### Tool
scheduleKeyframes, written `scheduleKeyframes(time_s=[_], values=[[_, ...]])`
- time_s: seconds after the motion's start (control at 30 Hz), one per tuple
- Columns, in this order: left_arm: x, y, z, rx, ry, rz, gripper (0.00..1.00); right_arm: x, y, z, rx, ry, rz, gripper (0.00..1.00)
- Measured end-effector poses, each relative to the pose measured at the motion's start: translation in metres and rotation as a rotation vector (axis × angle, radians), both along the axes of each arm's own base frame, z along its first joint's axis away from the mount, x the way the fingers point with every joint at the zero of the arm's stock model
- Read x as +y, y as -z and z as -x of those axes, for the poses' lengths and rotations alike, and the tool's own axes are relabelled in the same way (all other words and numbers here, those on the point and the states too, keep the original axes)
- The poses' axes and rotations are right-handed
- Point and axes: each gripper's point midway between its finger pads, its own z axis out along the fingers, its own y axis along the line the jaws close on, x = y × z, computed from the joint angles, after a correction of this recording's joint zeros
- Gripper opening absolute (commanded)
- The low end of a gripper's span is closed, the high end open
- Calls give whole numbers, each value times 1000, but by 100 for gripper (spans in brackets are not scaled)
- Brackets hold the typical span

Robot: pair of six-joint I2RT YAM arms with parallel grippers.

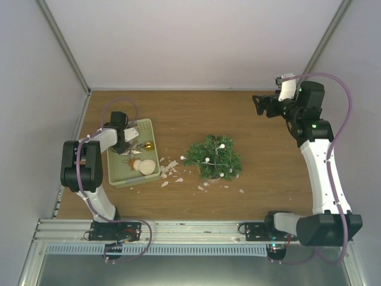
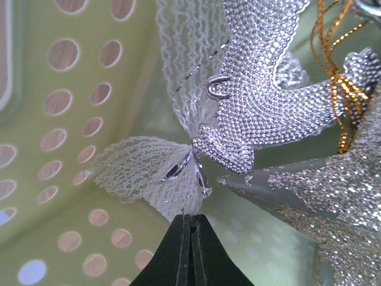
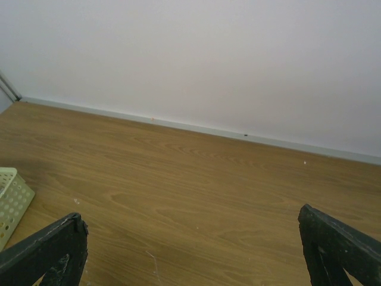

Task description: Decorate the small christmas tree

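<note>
The left fingers [image 2: 190,218] are pinching shut on a white mesh bow [image 2: 137,173], the right fingers [image 3: 190,214] gaping empty; next, opening the left fingers again.

Overhead view over whole table [image 1: 268,119]; left wrist close inside tray [image 2: 24,36]; right wrist raised, facing wall [image 3: 208,59]

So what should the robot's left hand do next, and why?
Probably open its fingers again. The left gripper is shut at the white mesh bow of a silver glitter ornament in the green tray. Opening would let it set a new grip before heading to the small christmas tree.
</note>
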Motion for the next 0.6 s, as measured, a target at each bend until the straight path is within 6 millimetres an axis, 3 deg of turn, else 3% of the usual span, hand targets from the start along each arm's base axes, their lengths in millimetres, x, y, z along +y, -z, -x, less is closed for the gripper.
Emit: scheduleKeyframes(time_s=[0.37,0.5,0.6], values=[[-2,-8,-4,-6,-10,15,0,0,-3,2,-7,1,1,96],[-11,-50,-18,-80,-11,77,0,0,-3,2,-8,1,1,96],[-19,-112,-30,-216,0,130,0,0,-3,2,-9,1,0,96]])
